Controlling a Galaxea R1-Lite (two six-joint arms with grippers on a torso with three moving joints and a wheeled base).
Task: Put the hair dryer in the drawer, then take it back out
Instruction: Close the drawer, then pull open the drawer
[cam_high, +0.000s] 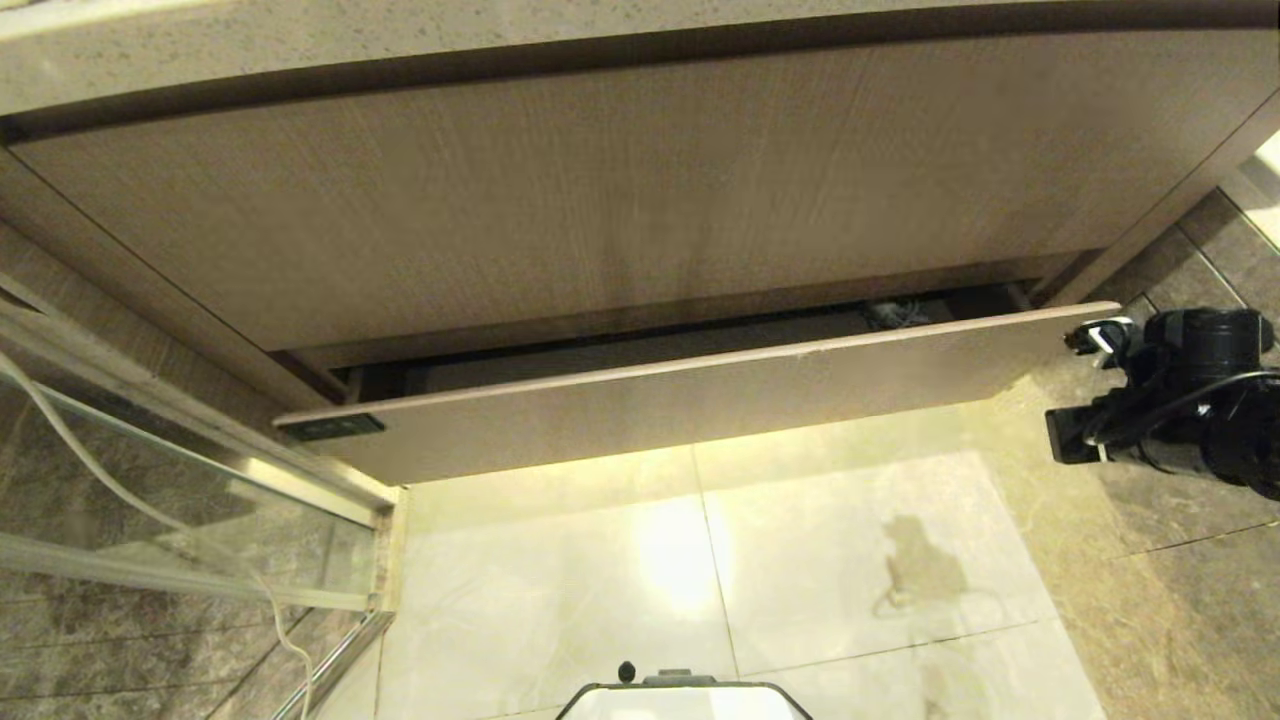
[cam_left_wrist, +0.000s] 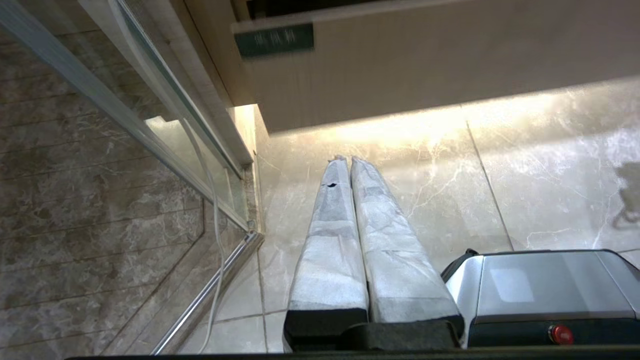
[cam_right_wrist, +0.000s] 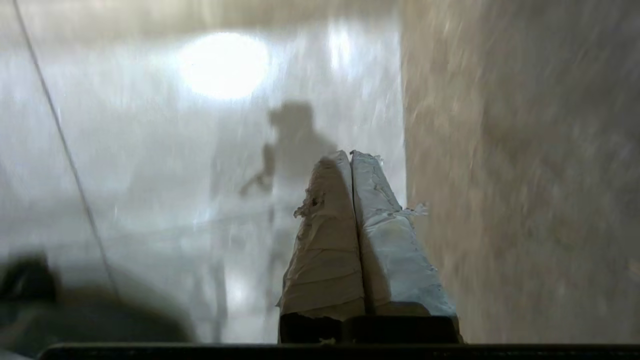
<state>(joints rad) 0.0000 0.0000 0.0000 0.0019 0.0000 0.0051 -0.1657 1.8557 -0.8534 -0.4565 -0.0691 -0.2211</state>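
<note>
The drawer (cam_high: 700, 410) is the low wood-grain front with a black label (cam_high: 330, 427) at its left corner. It stands pulled out a little, leaving a dark gap behind its top edge. The hair dryer is hidden; only a grey tangle (cam_high: 895, 315) shows in that gap near the right. My right arm (cam_high: 1170, 390) is just off the drawer's right end. My right gripper (cam_right_wrist: 350, 156) is shut and empty, with pale tile and brown stone floor below it. My left gripper (cam_left_wrist: 345, 160) hangs shut and empty over the floor, below the drawer's (cam_left_wrist: 450, 65) labelled corner.
A taller wood-grain panel (cam_high: 600, 200) and a stone countertop (cam_high: 400, 40) sit above the drawer. At the left are a glass partition with a metal rail (cam_high: 200, 470) and a white cord (cam_high: 150, 510). Pale floor tiles (cam_high: 800, 560) lie ahead of my base (cam_high: 685, 700).
</note>
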